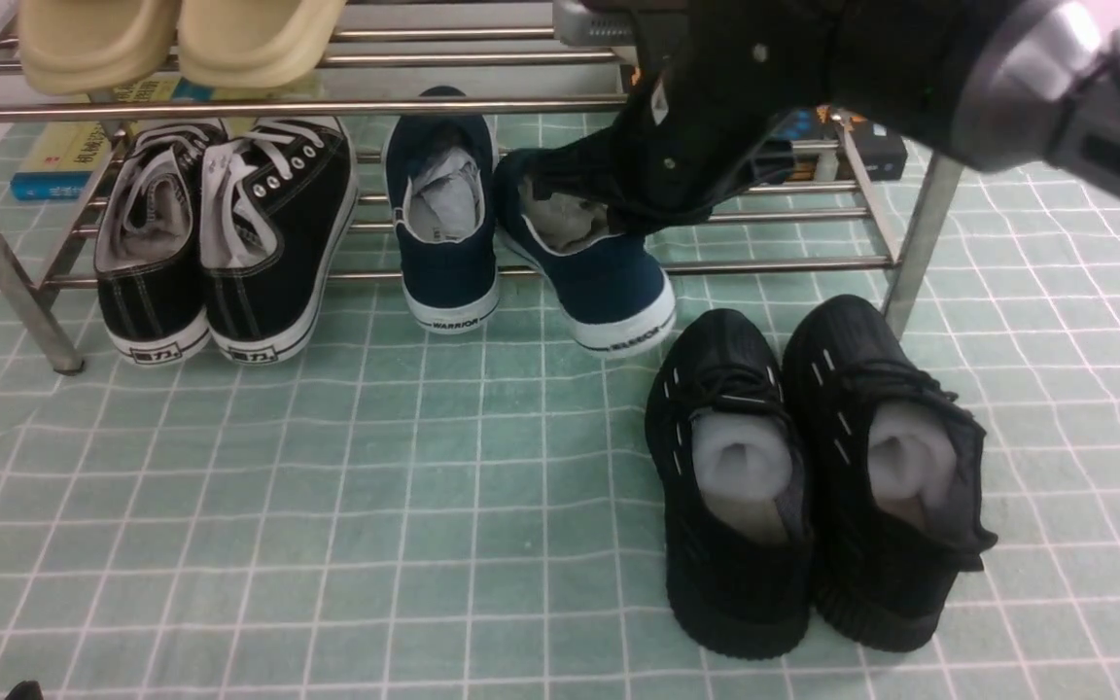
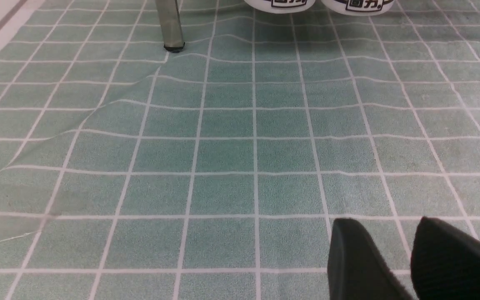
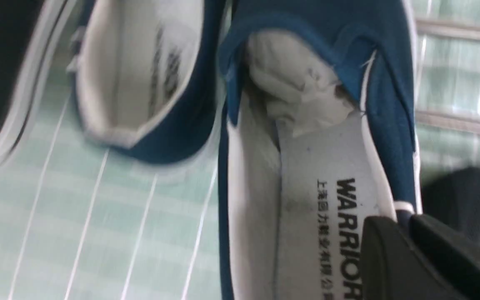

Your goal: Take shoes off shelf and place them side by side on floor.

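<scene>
chiefly, the right gripper (image 3: 404,223) was clenched on the side wall of the right-hand navy shoe (image 1: 609,282), one finger inside the opening and one outside, so the grasped shoe lay directly at the claw. this shoe's long axis ran from its toe, back among the bars of the shelf (image 1: 774,264), to its heel, which overhung the front bar and slanted toward the robot's right. the left-hand navy shoe (image 1: 448,233) sat just beside it, straighter, its heel likewise overhanging. bare floor (image 1: 375,506) lay in front of both. the left gripper (image 2: 386,225) hung released and empty over the floor, well apart, so the right arm was the nearer. both shoes showed navy canvas, white soles, white-trimmed openings, crumpled paper stuffing and "warrior" heel print.
</scene>
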